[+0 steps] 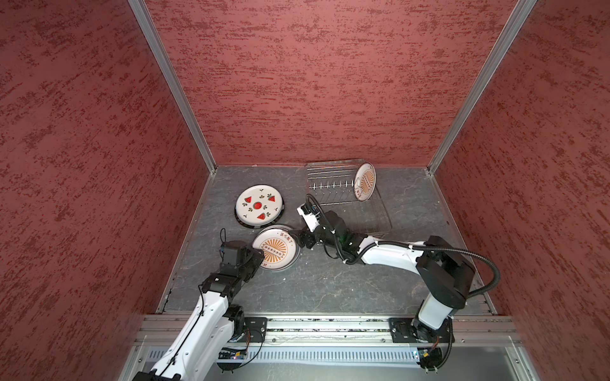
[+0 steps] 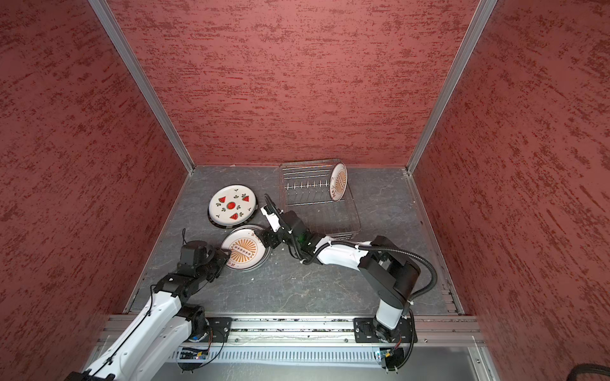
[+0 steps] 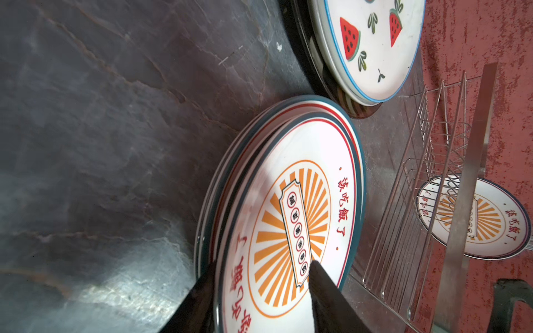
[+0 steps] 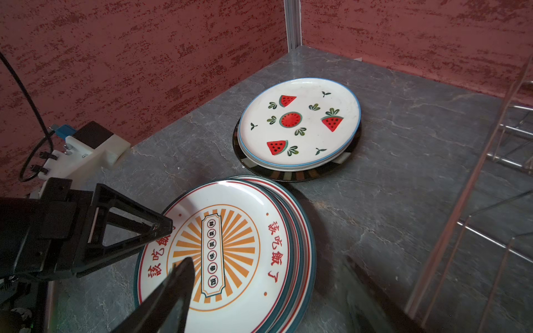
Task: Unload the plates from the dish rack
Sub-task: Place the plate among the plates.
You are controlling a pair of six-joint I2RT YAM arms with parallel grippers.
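rack plate (image 1: 365,182) on edge, facing left | left jaws seemingly slack astride stack (image 1: 275,252) | right jaws spread

Dish rack (image 2: 298,204) is sitting at the rear of the grey table (image 2: 330,283), carrying one sunburst plate (image 2: 338,181) that is standing on edge at its right end. Watermelon plate (image 2: 232,205) is lying flat on a dark plate (image 2: 220,223), left of the rack. Nearer the arms, a sunburst stack (image 2: 244,252) is lying flat. Left gripper (image 2: 225,255) and right gripper (image 2: 266,238) are reaching in at its opposite rims.
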